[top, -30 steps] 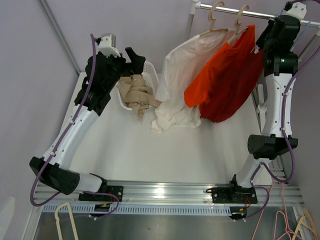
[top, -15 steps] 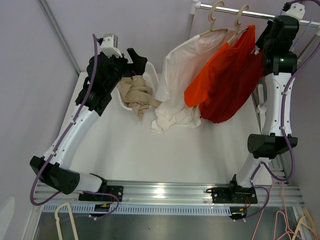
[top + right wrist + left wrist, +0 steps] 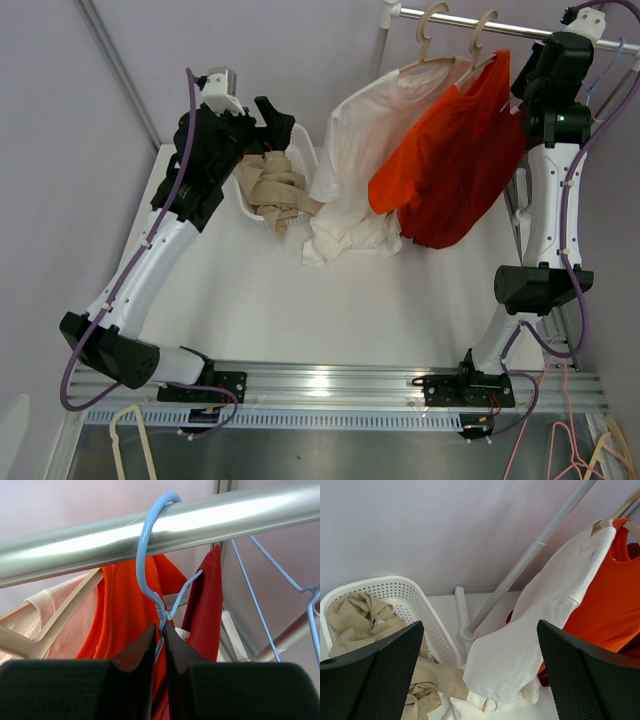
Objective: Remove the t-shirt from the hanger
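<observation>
Up at the rail [image 3: 75, 545] the right gripper [image 3: 161, 635] is clenched on the twisted neck of the blue hanger [image 3: 140, 545], fingers pinched nearly together just under the hook. That is the sensible place to take it: a grip at the neck steadies the wire, so the hook cannot swing along the rail when cloth is tugged. The hook sits over the rail, and the dark red t-shirt [image 3: 470, 190] hangs from this hanger at the right end of the row, draping down toward the counter [image 3: 300, 300]. So nothing is off yet, by my reading. Pressed against its left is the orange t-shirt [image 3: 420, 160], and beyond that the white t-shirt [image 3: 360, 150], each on its own pale hanger. Over on the far side the left gripper [image 3: 480, 675] hangs released, jaws spread wide with nothing between them, above the white basket [image 3: 420, 605] of crumpled beige clothes [image 3: 355, 620]. It faces the hanging row, well apart from the red shirt. I judge the free arm is meant to cross over and pull a shoulder off the wire while the right one anchors. The risk is snagging the orange neighbour, since the two overlap closely.
</observation>
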